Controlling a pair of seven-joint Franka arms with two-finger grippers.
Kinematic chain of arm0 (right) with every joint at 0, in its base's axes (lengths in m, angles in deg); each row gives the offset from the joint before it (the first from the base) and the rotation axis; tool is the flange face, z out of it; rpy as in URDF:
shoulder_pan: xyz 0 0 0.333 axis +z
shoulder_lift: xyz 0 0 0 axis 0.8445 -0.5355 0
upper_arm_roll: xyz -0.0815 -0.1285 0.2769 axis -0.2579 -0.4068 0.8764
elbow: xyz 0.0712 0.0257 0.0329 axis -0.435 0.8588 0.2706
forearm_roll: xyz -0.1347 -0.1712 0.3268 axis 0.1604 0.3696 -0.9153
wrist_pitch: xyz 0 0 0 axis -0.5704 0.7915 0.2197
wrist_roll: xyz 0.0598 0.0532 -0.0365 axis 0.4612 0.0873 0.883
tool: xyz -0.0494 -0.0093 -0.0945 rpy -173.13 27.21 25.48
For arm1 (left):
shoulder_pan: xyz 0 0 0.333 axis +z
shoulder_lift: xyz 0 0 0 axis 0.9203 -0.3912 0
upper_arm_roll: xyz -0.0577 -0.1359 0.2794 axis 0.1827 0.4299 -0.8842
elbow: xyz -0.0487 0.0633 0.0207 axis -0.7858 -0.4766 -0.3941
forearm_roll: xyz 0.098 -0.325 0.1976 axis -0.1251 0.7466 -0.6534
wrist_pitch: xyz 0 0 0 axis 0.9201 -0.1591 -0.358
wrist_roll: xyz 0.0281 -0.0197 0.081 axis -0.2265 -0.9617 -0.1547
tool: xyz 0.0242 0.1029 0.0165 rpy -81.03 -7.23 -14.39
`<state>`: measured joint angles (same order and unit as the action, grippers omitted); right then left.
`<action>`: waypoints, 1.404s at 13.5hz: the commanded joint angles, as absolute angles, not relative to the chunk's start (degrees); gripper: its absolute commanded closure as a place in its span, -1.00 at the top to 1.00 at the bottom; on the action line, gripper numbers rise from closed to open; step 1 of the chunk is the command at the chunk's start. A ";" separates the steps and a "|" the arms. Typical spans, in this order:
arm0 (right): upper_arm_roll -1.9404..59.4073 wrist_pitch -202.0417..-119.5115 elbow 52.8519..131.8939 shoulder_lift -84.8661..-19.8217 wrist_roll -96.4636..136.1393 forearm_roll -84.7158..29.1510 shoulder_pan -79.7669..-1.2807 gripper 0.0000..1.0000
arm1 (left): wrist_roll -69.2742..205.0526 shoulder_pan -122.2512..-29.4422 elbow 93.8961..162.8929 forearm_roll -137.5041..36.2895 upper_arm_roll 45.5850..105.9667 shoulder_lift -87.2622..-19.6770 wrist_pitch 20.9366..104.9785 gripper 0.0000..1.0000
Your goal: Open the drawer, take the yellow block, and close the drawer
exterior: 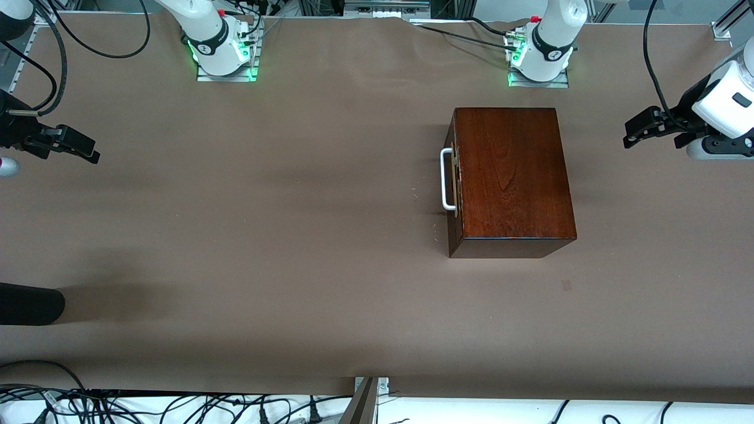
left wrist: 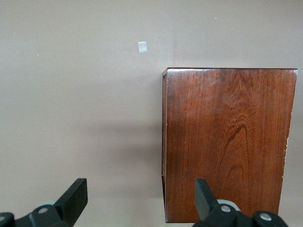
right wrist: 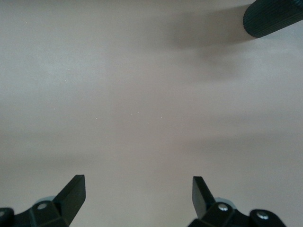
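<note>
The drawer (exterior: pixel 454 179) is shut flush in its dark mahogany box (exterior: pixel 511 176), which stands on the brown worktop (exterior: pixel 265 235) toward my left arm's end, nearer the front camera than my left arm's base. Its white loop handle (exterior: pixel 446 179) sticks out from the face turned toward my right arm's end. Bare worktop stretches from that handle all the way toward my right arm's end, so the drawer front has open room before it. There is also bare worktop between the box and the edge nearest the front camera, broken only by a small pale square mark (exterior: pixel 566 285) just off the box's near corner. The yellow block does not show in any view.

My left jaws (exterior: pixel 633 132) hang above the worktop's edge at my left arm's end, apart from the box, spread wide and holding nothing; my left wrist view looks down on mostly bare worktop between the two fingers (left wrist: pixel 75 196), with the box top off to the right. My right jaws (exterior: pixel 82 147) hang over the worktop's edge at my right arm's end, likewise spread wide and empty, with only bare worktop under them. A dark ribbed cylinder (exterior: pixel 29 303) pokes in over that same edge, nearer the front camera.
</note>
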<state>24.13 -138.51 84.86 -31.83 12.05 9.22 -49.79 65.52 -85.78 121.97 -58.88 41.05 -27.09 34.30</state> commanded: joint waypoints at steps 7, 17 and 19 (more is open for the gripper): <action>24.51 -138.23 84.41 -31.52 11.29 9.33 -50.33 1.00 | 64.25 -85.61 120.70 -58.81 41.45 -27.06 34.04 1.00; 24.51 -138.14 84.41 -31.78 12.08 9.33 -50.33 1.00 | 63.99 -85.69 119.83 -59.07 41.63 -28.29 34.04 1.00; 24.51 -138.14 84.41 -31.87 12.08 9.33 -50.33 1.00 | 64.07 -85.78 119.82 -59.51 41.72 -28.37 34.12 1.00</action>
